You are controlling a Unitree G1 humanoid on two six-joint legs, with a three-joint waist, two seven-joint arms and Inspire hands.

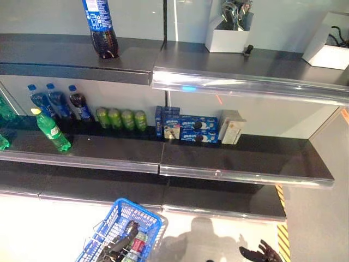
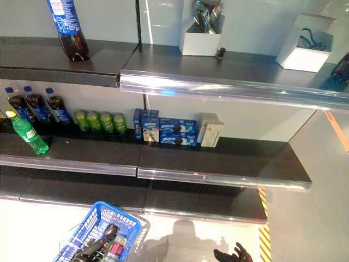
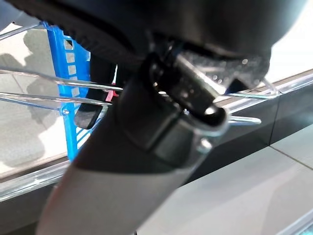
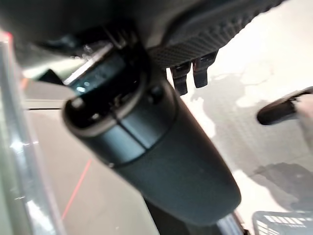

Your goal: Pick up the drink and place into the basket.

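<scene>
A blue wire basket (image 1: 143, 212) hangs low at the left, in front of the shelves. My left hand (image 1: 121, 240) reaches into it from above. In the left wrist view its fingers (image 3: 90, 115) curl under the basket's metal handle wires beside the blue wall (image 3: 68, 63). A small drink bottle (image 1: 139, 243) with a red label lies in the basket beside that hand. My right hand (image 1: 263, 253) hangs low at the right over the floor, fingers relaxed and holding nothing. More drinks stand on the shelves: a green bottle (image 1: 53, 131), dark cola bottles (image 1: 60, 102) and a large cola bottle (image 1: 101, 27) on top.
Green cans (image 1: 121, 118), blue cookie boxes (image 1: 191, 128) and pale cartons (image 1: 232, 128) line the back of the middle shelf (image 1: 245, 176). White boxes (image 1: 228, 33) stand on the top shelf. Yellow-black tape (image 1: 283, 234) marks the floor at the right.
</scene>
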